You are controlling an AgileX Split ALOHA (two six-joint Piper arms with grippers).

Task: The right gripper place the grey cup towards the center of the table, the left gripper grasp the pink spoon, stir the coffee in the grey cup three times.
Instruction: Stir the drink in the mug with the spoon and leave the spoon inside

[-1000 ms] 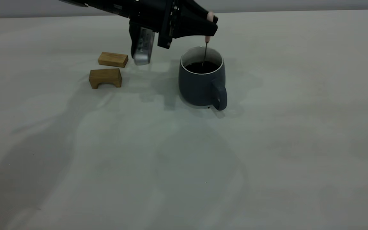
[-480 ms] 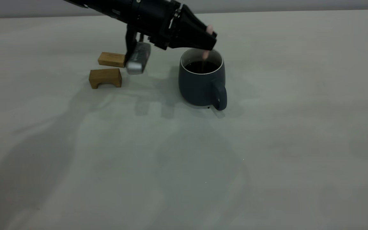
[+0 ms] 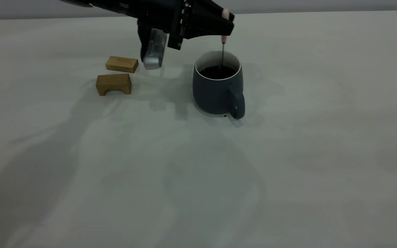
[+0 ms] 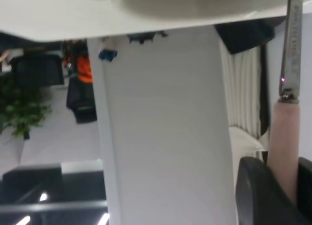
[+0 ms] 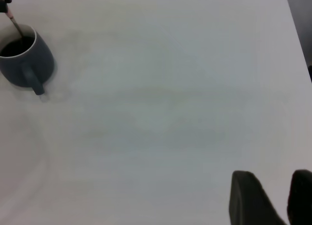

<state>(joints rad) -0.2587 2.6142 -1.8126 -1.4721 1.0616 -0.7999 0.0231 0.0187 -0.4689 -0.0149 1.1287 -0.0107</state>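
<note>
In the exterior view, the left gripper (image 3: 226, 24) is seen above the grey cup (image 3: 218, 88), its fingers (image 3: 215, 29) clamped on the pale handle of the pink spoon (image 3: 223, 41). The spoon is held upright, and its dark metal neck is lowered from the fingers into the coffee (image 3: 217, 72). The cup is set on the bench (image 3: 288, 155), directly below the fingertips, with its handle turned toward the camera. Two tan wooden blocks (image 3: 117, 74) are placed beside the arm, well apart from the cup.

In the left wrist view, the pink handle (image 4: 283, 147) is seen gripped between the dark fingers (image 4: 258, 195), with the metal neck reaching away from them.

In the right wrist view, the right gripper (image 5: 275, 201) is seen with its fingers (image 5: 248, 198) spread apart and nothing held between them. The cup (image 5: 24, 59) is found far from these fingers, with the spoon neck (image 5: 15, 26) standing in it.
</note>
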